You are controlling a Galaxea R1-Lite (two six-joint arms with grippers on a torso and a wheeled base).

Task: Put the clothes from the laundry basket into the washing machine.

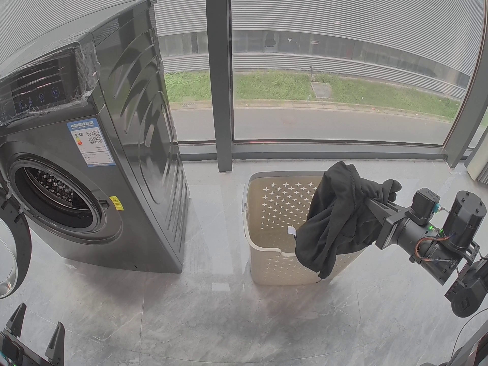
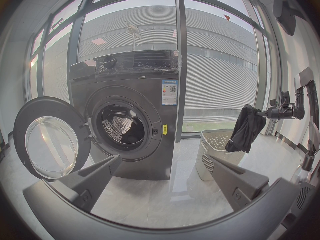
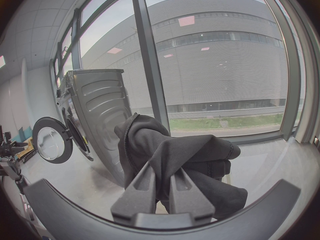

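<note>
Aloft, garment (image 3: 173, 150) between right fingers (image 3: 140, 190)

washing machine (image 1: 137, 128) front: blue-white label (image 1: 90, 142) with QR code, print too small to read | yellow sticker (image 1: 116, 203) lower down, unreadable | control panel (image 1: 40, 87): lit icons only

Grey marble floor (image 1: 229, 321), tall windows (image 1: 330, 113) (dark frame post (image 1: 218, 72)), ribbed building (image 1: 356, 6), grass (image 1: 274, 85) outside

**Room and the view outside**

You have a pale marbled floor (image 1: 229, 321) running up to a tall window (image 1: 345, 102), which is split by a dark upright post (image 1: 218, 77). Through the glass you see a road (image 1: 305, 124), then a grass strip (image 1: 274, 85) with a concrete slab (image 1: 321, 89) set in it, and a grey ribbed building (image 1: 356, 6) behind.
</note>
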